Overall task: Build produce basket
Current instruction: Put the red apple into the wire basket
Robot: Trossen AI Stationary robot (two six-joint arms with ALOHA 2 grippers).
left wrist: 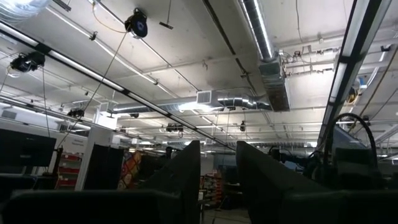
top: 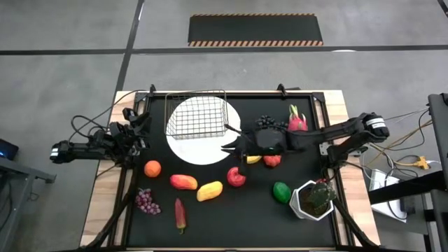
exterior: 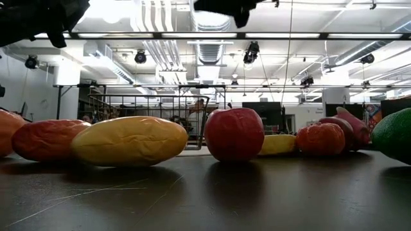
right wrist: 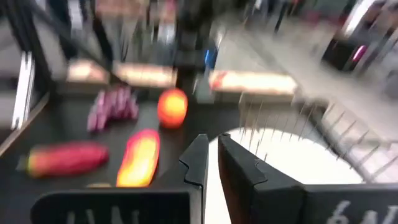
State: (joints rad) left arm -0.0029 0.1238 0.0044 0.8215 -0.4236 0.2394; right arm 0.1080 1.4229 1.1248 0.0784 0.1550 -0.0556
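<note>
The right hand [top: 227, 148] is stretched far across the counter [top: 210, 224] from the right side, its two fingers pressed together with nothing between them, the tips just off the near edge of the wire basket [top: 196, 115] and over the white plate [top: 183, 148] on which the basket sits. In the right wrist view the closed fingers [right wrist: 198, 163] point past the plate's rim toward the basket's grid, which suggests the arm is either finishing a drop or passing over on the way to the next piece; no fruit is in its hold. Under the arm lie a yellow banana [top: 253, 159] and a red apple [top: 272, 160], with black grapes [top: 265, 121] and a pink dragon fruit [top: 297, 120] behind it. The basket looks empty from above, so the task seems barely begun. The rest of the produce is spread loose in front: an orange [top: 152, 168], a red-orange mango [top: 183, 182], a yellow mango [top: 209, 190], another red apple [top: 236, 176], a green lime [top: 281, 190], purple grapes [top: 146, 201] and a red chilli [top: 180, 214]. A potted plant [top: 313, 199] stands at the right front. The left hand [top: 138, 120] waits at the counter's left edge, fingers slightly apart and empty, its camera aimed at the ceiling.
</note>
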